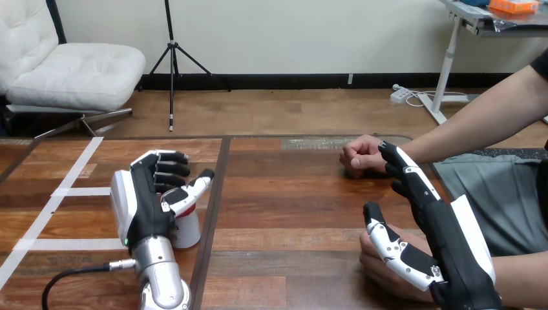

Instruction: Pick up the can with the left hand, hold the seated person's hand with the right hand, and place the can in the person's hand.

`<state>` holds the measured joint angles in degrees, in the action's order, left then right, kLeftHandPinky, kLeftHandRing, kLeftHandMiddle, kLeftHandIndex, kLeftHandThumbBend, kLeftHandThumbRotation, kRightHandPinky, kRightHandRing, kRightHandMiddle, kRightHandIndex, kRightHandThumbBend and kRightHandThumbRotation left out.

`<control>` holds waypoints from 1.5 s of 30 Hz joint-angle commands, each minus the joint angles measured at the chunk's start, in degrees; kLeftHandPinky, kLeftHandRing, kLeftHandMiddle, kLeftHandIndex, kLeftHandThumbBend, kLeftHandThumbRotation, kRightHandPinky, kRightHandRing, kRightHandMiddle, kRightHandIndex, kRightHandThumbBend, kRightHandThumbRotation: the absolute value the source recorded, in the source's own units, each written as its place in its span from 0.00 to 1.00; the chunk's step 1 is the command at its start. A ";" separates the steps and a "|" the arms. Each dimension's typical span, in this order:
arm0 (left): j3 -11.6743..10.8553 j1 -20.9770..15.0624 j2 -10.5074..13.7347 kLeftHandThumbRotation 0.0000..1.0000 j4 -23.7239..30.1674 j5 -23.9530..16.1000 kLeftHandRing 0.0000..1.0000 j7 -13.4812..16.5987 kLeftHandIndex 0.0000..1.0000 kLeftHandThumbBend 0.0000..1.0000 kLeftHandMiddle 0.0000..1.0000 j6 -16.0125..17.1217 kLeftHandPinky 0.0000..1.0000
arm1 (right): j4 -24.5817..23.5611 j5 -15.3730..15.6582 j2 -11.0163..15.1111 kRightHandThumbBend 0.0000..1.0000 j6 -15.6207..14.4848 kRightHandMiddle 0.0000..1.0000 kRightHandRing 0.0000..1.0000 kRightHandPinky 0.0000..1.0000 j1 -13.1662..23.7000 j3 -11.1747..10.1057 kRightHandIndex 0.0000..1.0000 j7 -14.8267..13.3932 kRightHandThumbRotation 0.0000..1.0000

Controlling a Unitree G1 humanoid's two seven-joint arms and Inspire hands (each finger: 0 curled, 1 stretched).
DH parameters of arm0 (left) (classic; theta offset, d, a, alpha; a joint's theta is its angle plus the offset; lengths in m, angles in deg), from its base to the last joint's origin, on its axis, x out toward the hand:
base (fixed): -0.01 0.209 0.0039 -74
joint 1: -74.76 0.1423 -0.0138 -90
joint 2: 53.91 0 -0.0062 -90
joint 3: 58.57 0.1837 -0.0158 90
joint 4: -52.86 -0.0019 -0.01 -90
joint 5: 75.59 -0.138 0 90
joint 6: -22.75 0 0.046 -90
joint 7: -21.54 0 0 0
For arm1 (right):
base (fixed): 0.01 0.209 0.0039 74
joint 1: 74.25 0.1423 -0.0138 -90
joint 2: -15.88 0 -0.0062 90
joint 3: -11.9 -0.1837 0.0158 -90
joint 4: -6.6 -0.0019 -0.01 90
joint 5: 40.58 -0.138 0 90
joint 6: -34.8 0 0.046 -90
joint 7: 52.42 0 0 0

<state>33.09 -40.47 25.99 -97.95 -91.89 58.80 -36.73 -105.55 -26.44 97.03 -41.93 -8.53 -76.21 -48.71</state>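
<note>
A white can [188,231] with a red band stands on the wooden table [291,206] at the left. My left hand [145,200] is wrapped round it, with the fingers [169,169] curled over its top and far side and the thumb [194,188] across its front, so most of the can is hidden. At the lower right, my right hand [452,239] has its fingers straight, pointing away from me. Its thumb [395,248] lies over the person's hand [381,271], which rests on the table under it. The person's other hand [359,156] is a fist farther back, next to my right fingertips.
White tape lines [71,192] cross the table's left part. A dark seam [215,200] runs front to back just right of the can. The person's forearm [478,126] reaches in from the right, above the table's right edge.
</note>
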 commanded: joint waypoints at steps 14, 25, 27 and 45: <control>0.59 -1.15 0.27 0.00 3.60 -1.14 0.45 0.81 0.50 0.68 0.49 1.72 0.41 | -1.75 -0.34 0.07 0.16 0.53 0.96 0.97 0.96 2.46 0.32 0.94 -0.27 0.20; 1.06 -0.25 0.41 0.00 2.75 -1.59 0.52 0.44 0.56 0.73 0.55 1.17 0.44 | -2.01 -0.36 0.09 0.16 0.39 0.96 0.97 0.96 2.27 0.20 0.94 -0.26 0.21; 1.16 0.01 0.43 0.00 2.77 -1.72 0.54 0.40 0.57 0.75 0.57 0.91 0.45 | -1.95 -0.41 0.14 0.16 0.47 0.96 0.97 0.96 2.26 0.14 0.94 -0.24 0.21; 2.26 2.81 2.09 0.00 5.86 -4.44 0.66 -0.76 0.69 0.85 0.70 -3.51 0.57 | -2.02 -0.60 0.27 0.16 0.28 0.96 0.97 0.96 2.24 0.06 0.94 -0.01 0.22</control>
<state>34.09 -37.26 26.17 -95.57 -94.58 58.49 -38.82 -105.55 -26.45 97.01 -41.94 -8.52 -76.19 -48.67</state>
